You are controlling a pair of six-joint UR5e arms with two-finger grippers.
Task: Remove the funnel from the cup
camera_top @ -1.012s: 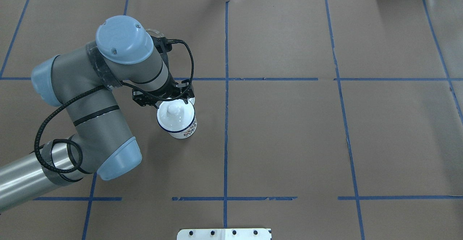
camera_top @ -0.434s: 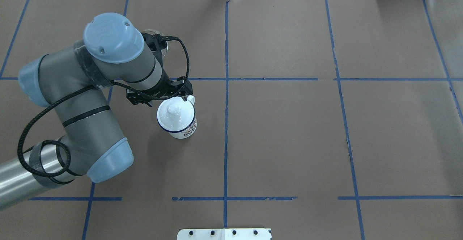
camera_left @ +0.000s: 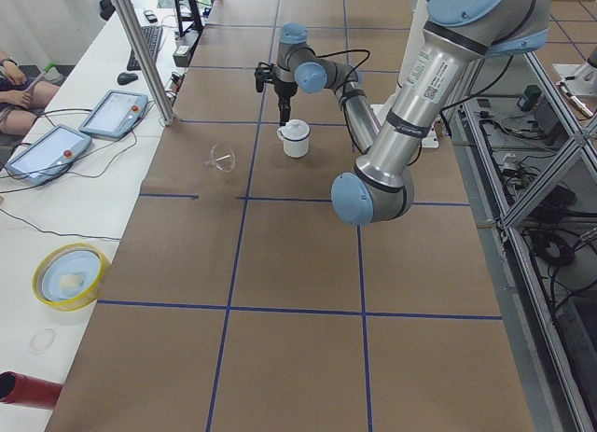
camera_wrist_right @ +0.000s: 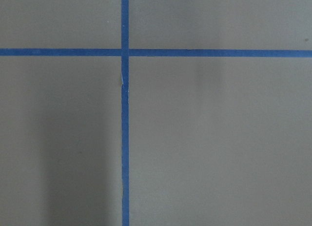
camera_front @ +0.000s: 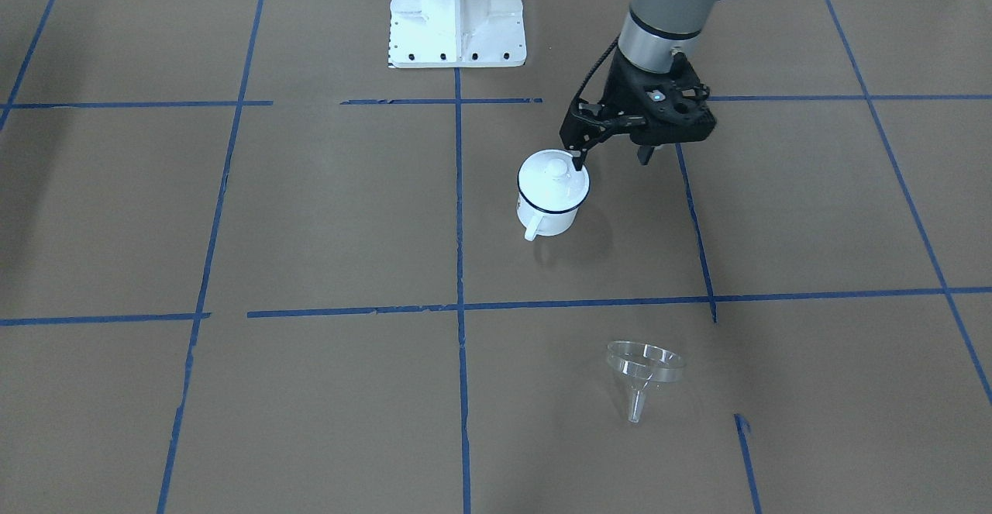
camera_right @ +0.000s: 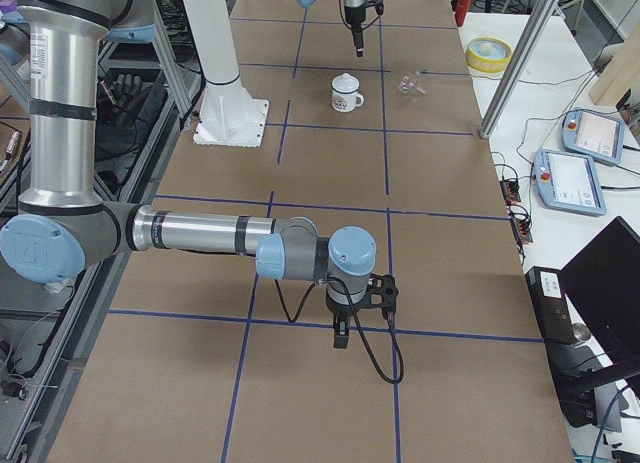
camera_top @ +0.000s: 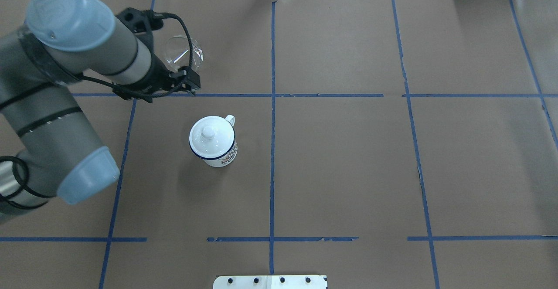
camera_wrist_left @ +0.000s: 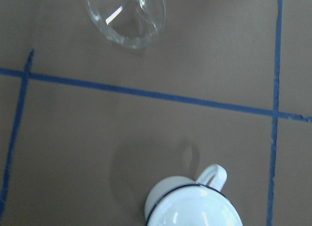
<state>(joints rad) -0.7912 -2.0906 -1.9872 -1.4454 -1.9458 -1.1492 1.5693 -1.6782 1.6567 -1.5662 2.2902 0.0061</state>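
1. Overhead exterior, compared with a second ago: the left gripper (camera_front: 643, 151) was right over the cup (camera_top: 213, 143). It has now pulled away toward the far left of the table (camera_top: 348, 171). The cup has not shifted.
2. The funnel (camera_top: 183, 53) lies on the brown paper well apart from the cup, with a blue tape line (camera_top: 305, 95) between them. The cup carries a white knobbed lid (camera_top: 209, 132) and nothing else.
3. Judgement: the funnel is out of the cup, so the task looks finished. The arm's move reads as a retreat, not a new approach.
4. Left gripper: nothing hangs from it. Its jaws stand wide apart.
5. Right gripper: seen only in the exterior right view, parked well above bare paper. Its jaws stand wide apart.
6. View differences:
   - In the overhead view the arm and its cable crowd the funnel.
   - The front-facing view shows the funnel whole, cone and thin spout, apparently tipped on its side.
   - The left wrist view shows the funnel's cone and the cup's handle in one frame.
   - The right wrist view shows only paper and crossed tape.
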